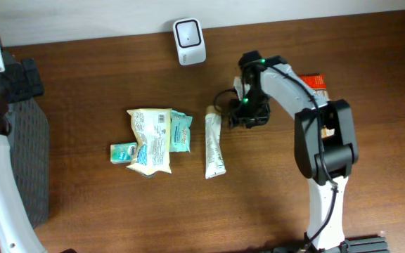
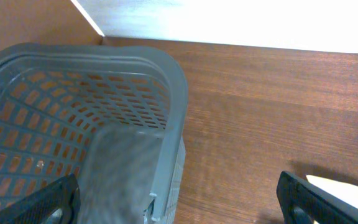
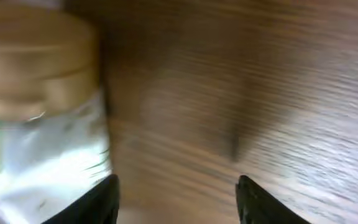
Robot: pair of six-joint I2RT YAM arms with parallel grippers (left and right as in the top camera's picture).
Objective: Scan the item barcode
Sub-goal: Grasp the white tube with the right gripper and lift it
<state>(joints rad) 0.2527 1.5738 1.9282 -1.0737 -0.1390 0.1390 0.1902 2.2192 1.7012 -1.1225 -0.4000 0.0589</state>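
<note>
A white tube with a tan cap (image 1: 214, 146) lies in the middle of the table, cap toward the back. In the right wrist view the tube (image 3: 39, 112) fills the left side, blurred. My right gripper (image 1: 240, 117) hangs low just right of the cap. It (image 3: 179, 202) is open, with only bare wood between its fingers, and its left fingertip (image 3: 101, 202) is next to the tube. The white scanner (image 1: 189, 41) stands at the back edge. My left gripper (image 2: 179, 205) is wide open over the rim of a grey basket (image 2: 166, 68), holding nothing.
Left of the tube lie a yellow snack pack (image 1: 151, 139), a teal pack (image 1: 181, 131) and a small green pack (image 1: 123, 152). An orange box (image 1: 316, 83) sits behind the right arm. The grey basket (image 1: 27, 161) stands at the table's left edge.
</note>
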